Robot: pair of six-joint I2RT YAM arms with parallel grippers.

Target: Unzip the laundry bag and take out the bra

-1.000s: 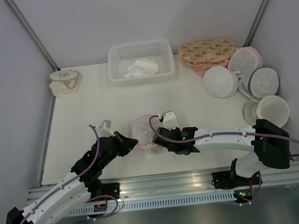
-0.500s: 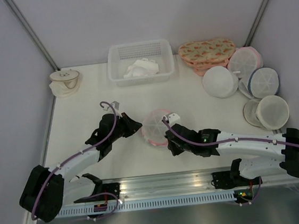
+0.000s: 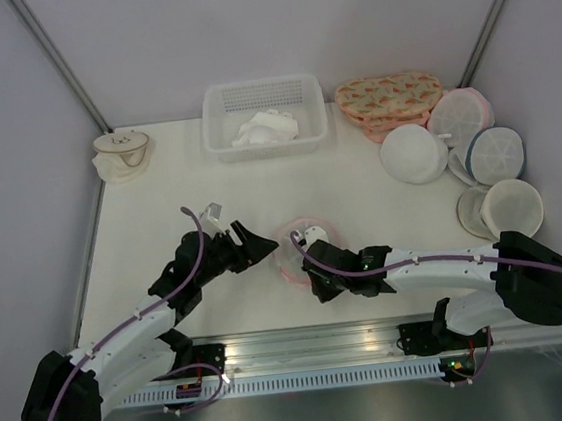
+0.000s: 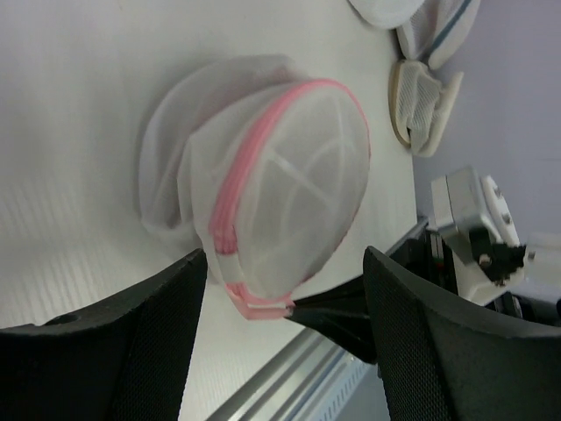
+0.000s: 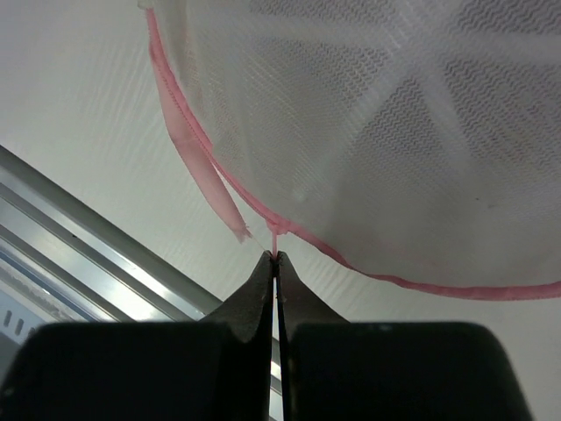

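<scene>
The laundry bag (image 3: 311, 247), a white mesh dome with a pink zip rim, lies on the table in front of both arms. My left gripper (image 3: 262, 245) stands open just left of it; in the left wrist view the bag (image 4: 289, 175) fills the space ahead of the wide-apart fingers (image 4: 149, 342), not touching them. My right gripper (image 3: 313, 270) is at the bag's near edge. In the right wrist view this gripper (image 5: 276, 257) is shut on the thin pink zip pull (image 5: 279, 235) below the mesh (image 5: 394, 123). The bra is hidden.
A white basket (image 3: 218, 127) holding a white cloth stands at the back. A floral bag (image 3: 390, 96) and several round mesh bags (image 3: 414, 153) crowd the back right. A cream item (image 3: 122, 152) lies at the back left. The metal rail (image 3: 305, 347) runs along the near edge.
My left gripper has opened, let go of the bag's left rim and drawn back a little. The bag has shifted slightly to the right. The right gripper stays shut on the zip pull.
</scene>
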